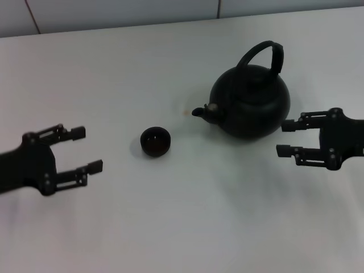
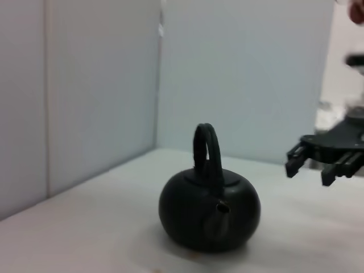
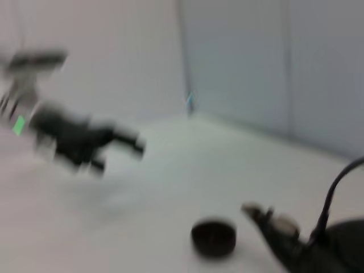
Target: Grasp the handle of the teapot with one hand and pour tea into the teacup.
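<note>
Head view: the right gripper, partly open and empty, hangs just beside the teapot; the teacup sits beyond its spout, nearer the open, empty left gripper.

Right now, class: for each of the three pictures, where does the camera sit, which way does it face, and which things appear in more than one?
Head view: above, facing down at the table; shows teapot, teacup, left gripper, right gripper, both open.
Left wrist view: low, facing the teapot spout-on; right gripper beyond.
Right wrist view: low, facing teacup and spout; left gripper beyond.
Shared: the teapot appears in all three.
</note>
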Action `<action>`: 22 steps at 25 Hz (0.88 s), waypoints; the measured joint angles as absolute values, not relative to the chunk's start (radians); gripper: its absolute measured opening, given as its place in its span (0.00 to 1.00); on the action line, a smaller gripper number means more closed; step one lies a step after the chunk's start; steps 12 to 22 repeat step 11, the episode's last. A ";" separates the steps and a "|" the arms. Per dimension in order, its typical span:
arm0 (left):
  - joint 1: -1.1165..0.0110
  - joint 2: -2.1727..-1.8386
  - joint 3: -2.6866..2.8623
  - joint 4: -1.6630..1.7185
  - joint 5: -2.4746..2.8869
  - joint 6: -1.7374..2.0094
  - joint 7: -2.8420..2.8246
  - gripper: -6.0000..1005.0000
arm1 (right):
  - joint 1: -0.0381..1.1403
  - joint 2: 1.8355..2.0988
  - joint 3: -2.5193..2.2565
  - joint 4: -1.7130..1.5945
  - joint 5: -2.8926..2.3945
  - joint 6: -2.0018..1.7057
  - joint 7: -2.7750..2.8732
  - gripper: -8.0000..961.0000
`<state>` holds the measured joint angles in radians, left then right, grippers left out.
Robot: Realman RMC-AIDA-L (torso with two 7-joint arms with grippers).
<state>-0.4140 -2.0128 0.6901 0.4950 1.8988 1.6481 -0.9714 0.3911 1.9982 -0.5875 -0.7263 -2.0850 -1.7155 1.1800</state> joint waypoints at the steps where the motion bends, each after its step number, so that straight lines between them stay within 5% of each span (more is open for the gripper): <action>1: -0.431 -2.000 0.717 0.513 1.899 1.648 -1.016 0.79 | 0.410 1.999 -0.587 -0.750 -2.126 -1.716 1.206 0.57; 2: -0.468 -1.970 0.761 0.541 1.900 1.647 -1.092 0.79 | 0.428 2.002 -0.588 -0.771 -2.164 -1.717 1.229 0.57; 5: -0.495 -1.952 0.781 0.564 1.917 1.649 -1.149 0.79 | 0.460 2.016 -0.587 -0.816 -2.245 -1.720 1.253 0.57; 10: -0.504 -1.958 0.782 0.593 1.942 1.652 -1.167 0.79 | 0.467 2.036 -0.587 -0.853 -2.265 -1.719 1.253 0.57; 22: -0.506 -1.959 0.782 0.593 1.947 1.652 -1.167 0.79 | 0.468 2.036 -0.587 -0.853 -2.266 -1.718 1.253 0.57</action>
